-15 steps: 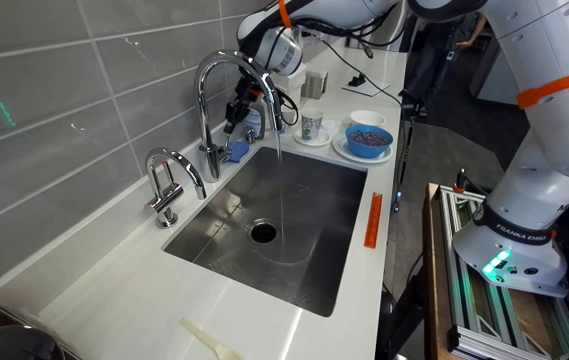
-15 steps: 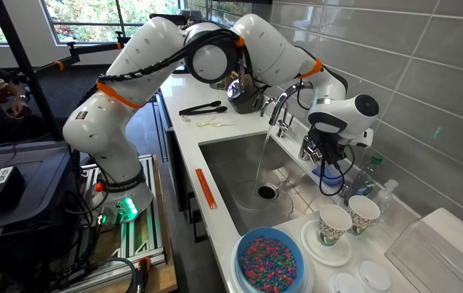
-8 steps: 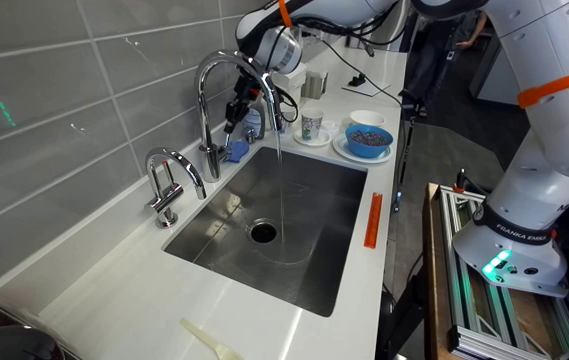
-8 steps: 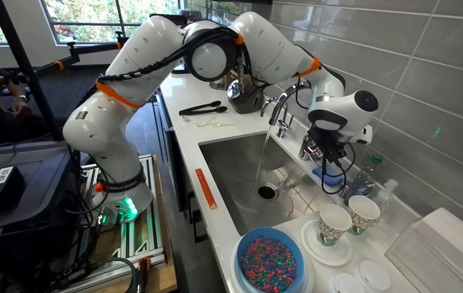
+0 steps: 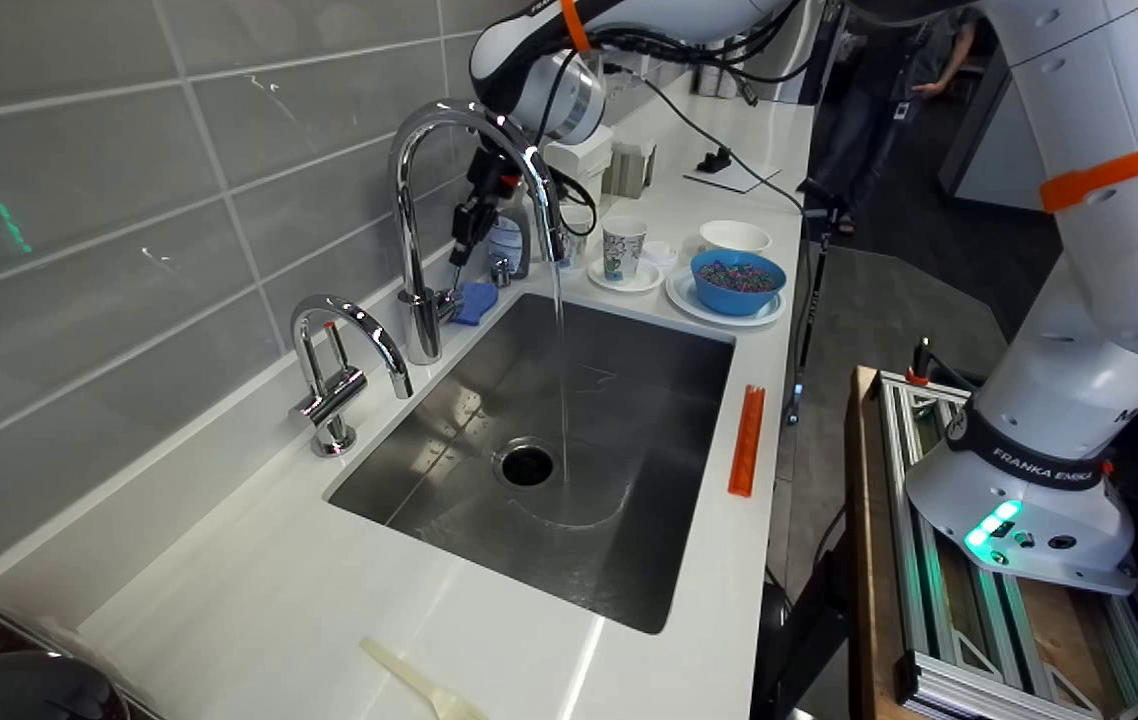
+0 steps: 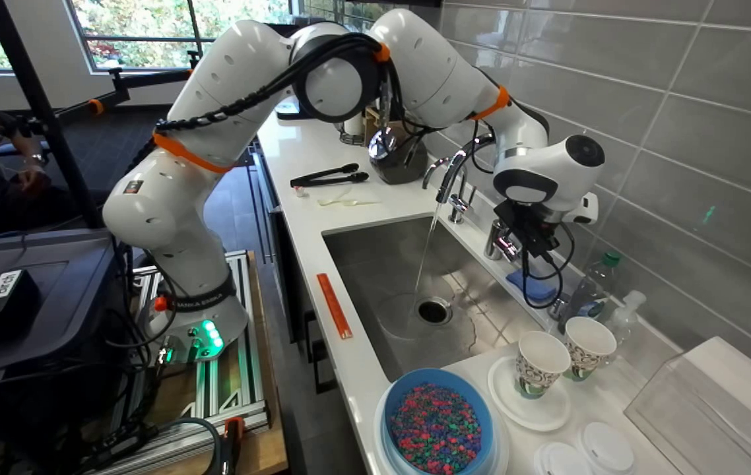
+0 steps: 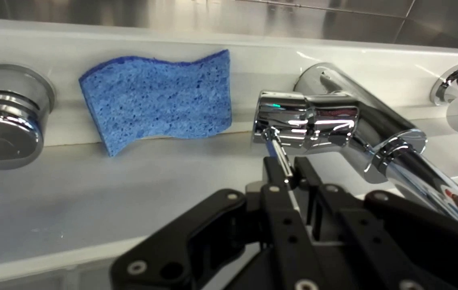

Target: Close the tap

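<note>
While the short tap (image 5: 329, 396) sits at left in an exterior view, we want its neighbour at two o'clock: the tall chrome tap (image 5: 408, 230), fixed to the tabletop (image 5: 359, 560) at half past ten from the sink (image 5: 649, 350). We expect it rigid and smooth, its slim metal lever (image 7: 278, 150) slippery but light to turn, best taken near the free end. Rightward, at one o'clock from the base (image 5: 423, 335), our hand (image 7: 291, 171) clasps that lever, jaws standing about its thickness apart. Farther right, water (image 5: 561, 380) falls into the sink, so we judge the closing not yet done.
</note>
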`<action>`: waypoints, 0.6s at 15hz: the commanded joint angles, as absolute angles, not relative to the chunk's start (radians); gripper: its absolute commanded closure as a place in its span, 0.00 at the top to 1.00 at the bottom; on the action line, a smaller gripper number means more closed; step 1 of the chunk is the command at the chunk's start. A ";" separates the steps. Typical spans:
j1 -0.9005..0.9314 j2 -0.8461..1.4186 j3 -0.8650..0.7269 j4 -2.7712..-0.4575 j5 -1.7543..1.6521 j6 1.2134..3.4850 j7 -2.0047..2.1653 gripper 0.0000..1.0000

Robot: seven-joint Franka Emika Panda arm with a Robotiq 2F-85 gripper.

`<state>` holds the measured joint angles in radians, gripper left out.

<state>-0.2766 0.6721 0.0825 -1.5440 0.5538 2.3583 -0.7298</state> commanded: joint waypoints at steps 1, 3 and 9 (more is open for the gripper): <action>-0.278 0.578 0.111 -1.651 0.524 2.359 -0.704 0.03; -0.280 0.565 0.122 -1.667 0.519 2.372 -0.705 0.03; -0.273 0.511 0.141 -1.732 0.500 2.428 -0.709 0.03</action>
